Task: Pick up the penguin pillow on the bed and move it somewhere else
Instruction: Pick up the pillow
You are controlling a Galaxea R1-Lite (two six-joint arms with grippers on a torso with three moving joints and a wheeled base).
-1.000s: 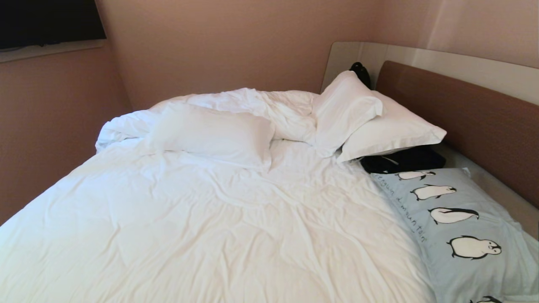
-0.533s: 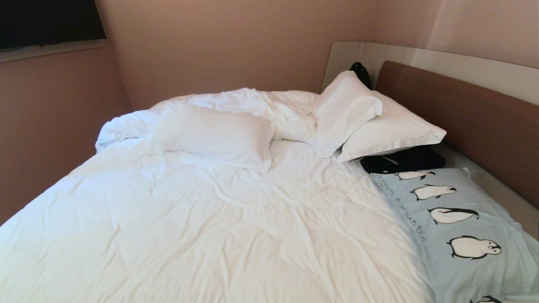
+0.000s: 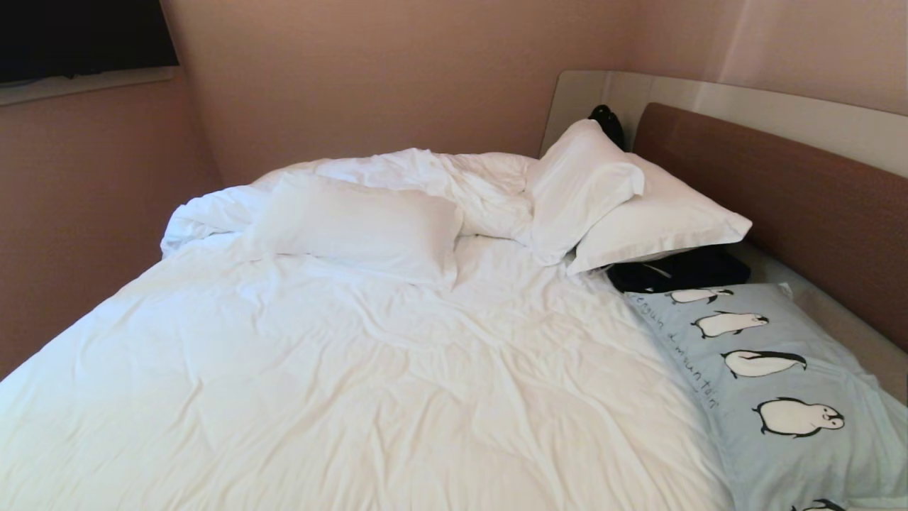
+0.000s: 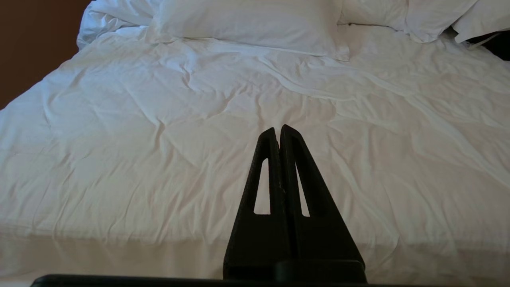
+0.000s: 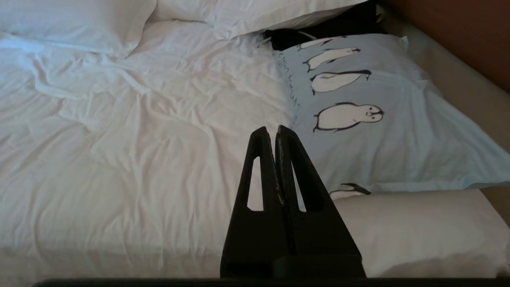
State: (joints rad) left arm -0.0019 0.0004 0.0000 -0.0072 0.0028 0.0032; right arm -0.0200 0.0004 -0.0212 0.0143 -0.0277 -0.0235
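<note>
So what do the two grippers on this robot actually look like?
Both look alike: the left gripper and right gripper each have two matte black, wedge-shaped fingers tapering to a point, with a long triangular cut-out in each. No cables or markings show.

I see the penguin pillow (image 3: 773,387) cut off at the head view's lower right edge (last penguin half gone); a dark bundle (image 3: 677,273) hides under white pillows (image 3: 638,206).

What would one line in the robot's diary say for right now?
stage: not started | pale blue penguin pillow: lying by brown wooden headboard | left gripper: shut, empty | right gripper: shut, empty, near pillow's edge
</note>
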